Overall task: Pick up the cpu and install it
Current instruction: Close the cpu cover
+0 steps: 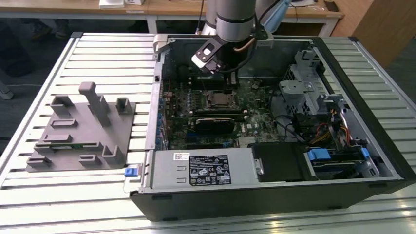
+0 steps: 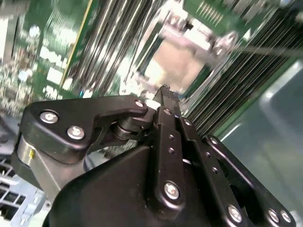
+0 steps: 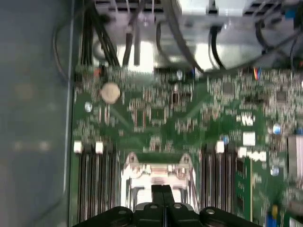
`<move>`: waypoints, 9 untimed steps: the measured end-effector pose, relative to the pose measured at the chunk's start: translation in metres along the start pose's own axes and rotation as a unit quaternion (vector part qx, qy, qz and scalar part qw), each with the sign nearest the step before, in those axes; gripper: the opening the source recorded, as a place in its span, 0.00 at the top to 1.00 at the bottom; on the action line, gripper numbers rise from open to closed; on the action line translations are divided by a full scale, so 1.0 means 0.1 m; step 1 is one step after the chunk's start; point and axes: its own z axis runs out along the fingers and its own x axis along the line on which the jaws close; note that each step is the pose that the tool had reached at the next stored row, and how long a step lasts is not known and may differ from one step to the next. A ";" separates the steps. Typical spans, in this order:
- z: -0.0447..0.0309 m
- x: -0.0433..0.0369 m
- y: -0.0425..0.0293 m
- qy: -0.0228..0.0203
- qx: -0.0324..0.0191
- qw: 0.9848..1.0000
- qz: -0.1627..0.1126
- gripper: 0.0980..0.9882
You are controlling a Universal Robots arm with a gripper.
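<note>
Lit softly and evenly from overhead in the exterior view, without hard shadows on the slatted table (image 1: pixel 97 53). Left the inside of the computer case (image 1: pixel 260 207) dimmer, with the motherboard (image 1: pixel 195 105) shaded beneath the arm and a pale sheen on the drive cage (image 1: pixel 302 87). Smeared the board badly in the second wrist view, with white glare around the cpu socket (image 2: pixel 182 61). Rendered the black gripper (image 2: pixel 164 90) crisp, with small highlights on its screws. Blurred the first wrist view throughout: washed-out glare on the socket frame (image 3: pixel 156 170) and coin cell (image 3: pixel 110 93), grey haze over the case wall (image 3: pixel 33 118).
</note>
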 end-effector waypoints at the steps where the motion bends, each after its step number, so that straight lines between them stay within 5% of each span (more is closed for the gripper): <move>1: 0.001 0.000 -0.045 0.000 0.000 1.000 0.000 0.99; 9: 0.036 -0.001 -0.245 0.000 0.000 1.000 0.000 0.99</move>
